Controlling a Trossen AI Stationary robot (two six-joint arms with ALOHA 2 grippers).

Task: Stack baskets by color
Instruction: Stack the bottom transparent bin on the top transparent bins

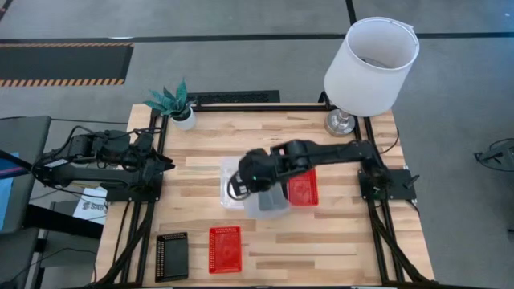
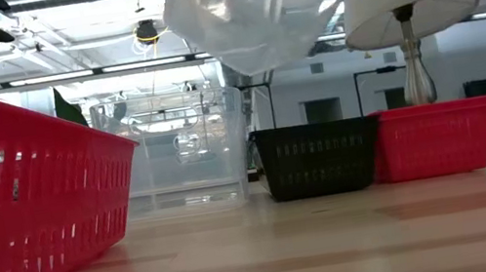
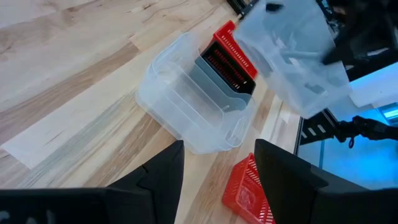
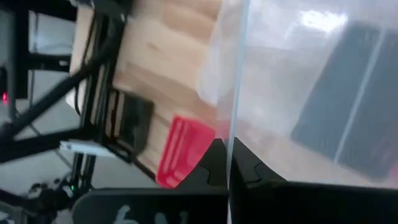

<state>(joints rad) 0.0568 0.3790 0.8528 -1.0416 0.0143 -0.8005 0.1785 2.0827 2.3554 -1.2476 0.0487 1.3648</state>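
My right gripper (image 1: 250,189) hangs over the middle of the table, shut on a clear basket (image 1: 271,205) that floats tilted above the others (image 2: 251,6). Below it on the table stand another clear basket (image 1: 231,183), a black basket (image 2: 316,158) and a red basket (image 1: 303,186), each resting on its bottom. A second red basket (image 1: 225,249) and a second black basket (image 1: 171,257) lie near the front edge. My left gripper (image 3: 217,174) waits open at the table's left edge, holding nothing. My right gripper pinches one wall of the clear basket at its rim (image 4: 232,134), one finger on each side of the wall. The fingers slant down from above. The basket is lifted clear of the table and hangs tilted (image 3: 292,50).
A white lampshade on its lamp (image 1: 369,64) stands at the far right corner and a small potted plant (image 1: 173,103) at the far left. Bare wood lies at the near right and between the left arm and the clear basket.
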